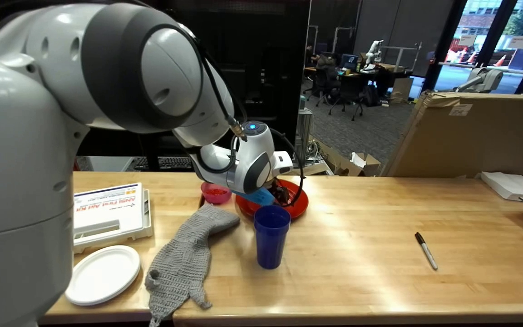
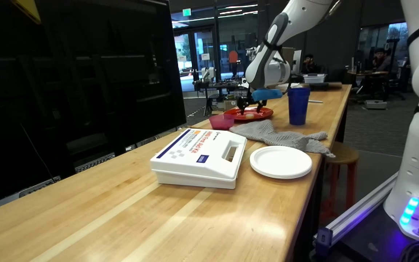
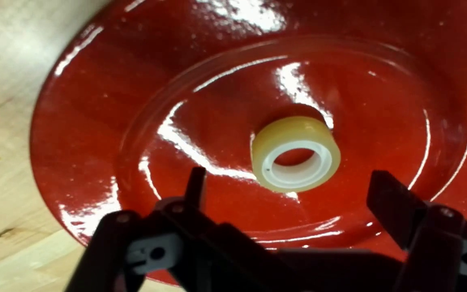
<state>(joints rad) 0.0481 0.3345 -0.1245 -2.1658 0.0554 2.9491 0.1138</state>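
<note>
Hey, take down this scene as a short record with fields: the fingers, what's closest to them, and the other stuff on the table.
Fingers: open, holding nothing, over the red plate
Closest thing: roll of yellowish tape, lying flat on the plate, not gripped
Near the plate: pink bowl with small red bits; blue cup, upright; gray knitted cloth, spread unevenly
Elsewhere on the table: first aid kit, shut, beside a white plate; marker pen, lying apart

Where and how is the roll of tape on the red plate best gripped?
Likely its round outer side, from above: the roll of tape lies flat, hole up, on the red plate, and the open gripper looks wide enough to straddle it.
</note>
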